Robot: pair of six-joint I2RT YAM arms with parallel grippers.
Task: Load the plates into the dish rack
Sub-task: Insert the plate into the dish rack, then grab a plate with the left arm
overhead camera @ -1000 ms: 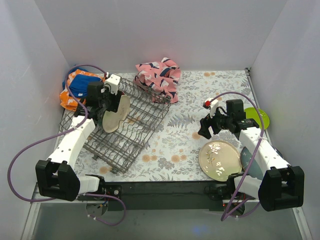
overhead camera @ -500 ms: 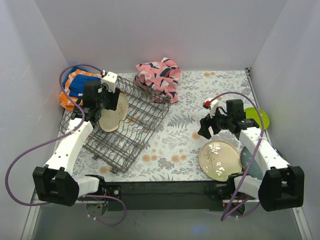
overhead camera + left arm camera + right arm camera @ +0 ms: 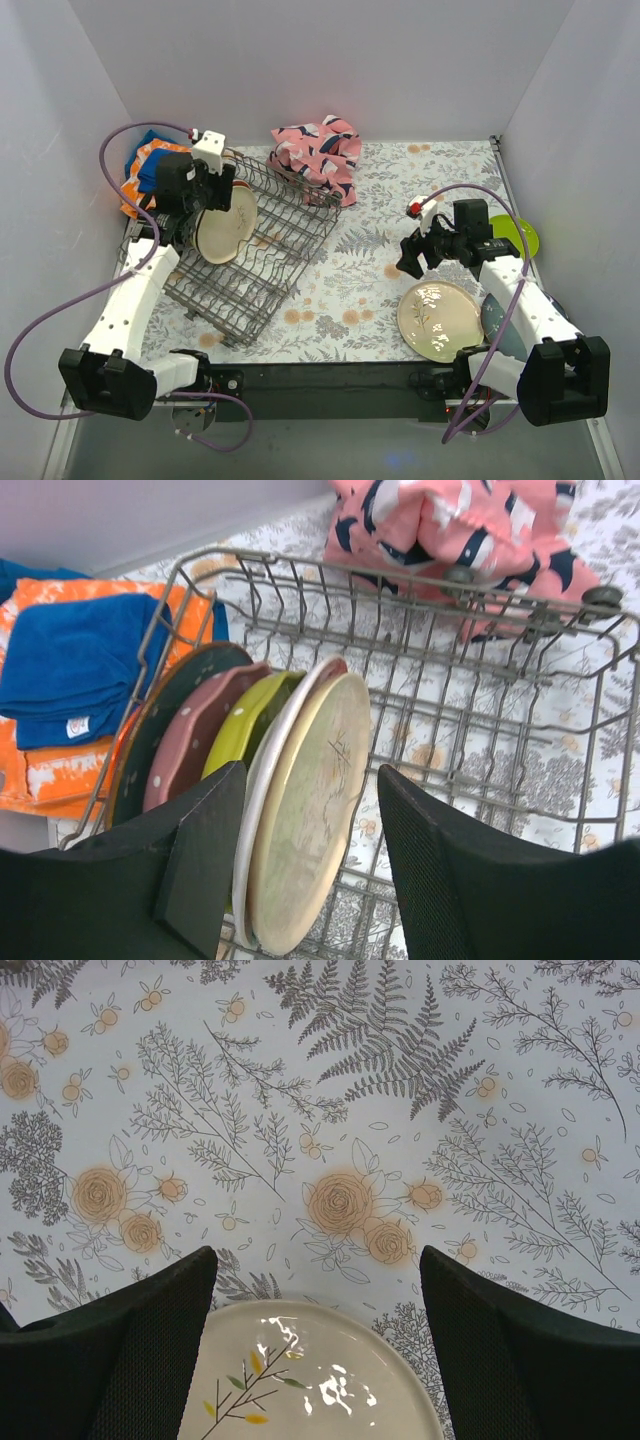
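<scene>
The grey wire dish rack [image 3: 262, 262] [image 3: 480, 710] lies at the left of the table. Several plates stand on edge in it: dark green [image 3: 165, 730], pink [image 3: 200, 740], yellow-green [image 3: 250, 715], white [image 3: 275, 750] and a cream plate [image 3: 300, 810] [image 3: 222, 228] in front. My left gripper [image 3: 205, 205] [image 3: 310, 775] is open and straddles the white and cream plates, with a gap between the cream plate and the right finger. My right gripper [image 3: 415, 258] [image 3: 315, 1260] hangs open over the far rim of a cream leaf-sprig plate [image 3: 440, 320] [image 3: 310, 1380] lying flat.
A blue-grey plate [image 3: 497, 322] leans by the right arm and a green plate [image 3: 518, 236] lies at the right wall. A pink cloth [image 3: 318, 155] [image 3: 470, 530] sits behind the rack. Orange and blue cloths [image 3: 150, 175] [image 3: 70, 670] lie at its far left.
My left arm has moved up from the cream plate, which now stands more upright among the rack's plates. The right arm has not moved.
</scene>
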